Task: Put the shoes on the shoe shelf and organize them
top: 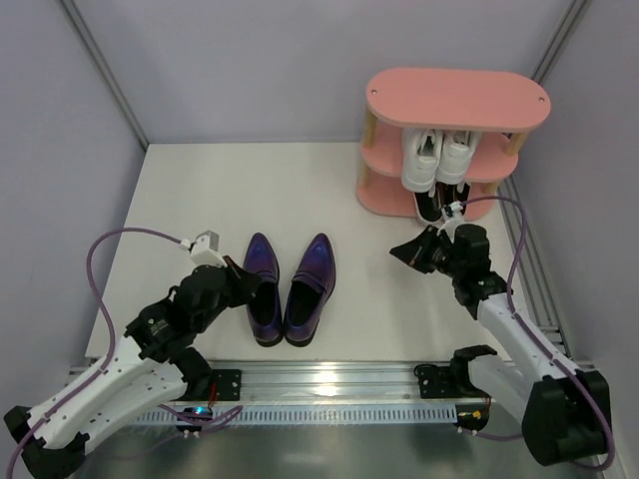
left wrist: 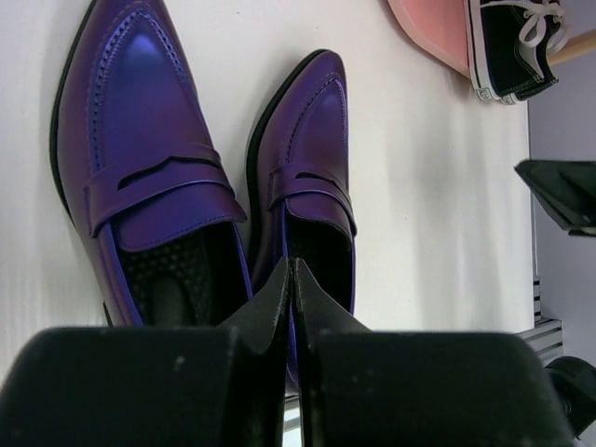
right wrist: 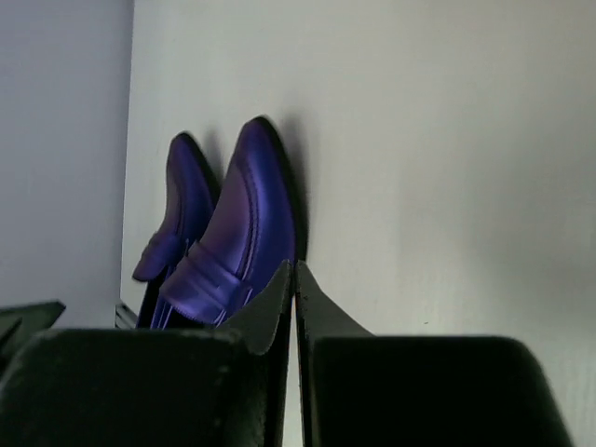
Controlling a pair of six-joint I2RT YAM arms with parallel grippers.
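On the pink shoe shelf [top: 457,100], white sneakers [top: 437,158] are seen stowed mid-tier, a black sneaker [top: 431,205] below. The purple loafers [top: 290,287] are left on the desk [top: 200,190]. The left pincer [top: 256,283] and right pincer [top: 402,250] are clenched, empty.

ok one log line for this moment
left gripper shut by purple loafers | right gripper shut, empty | white sneakers on shoe shelf middle tier
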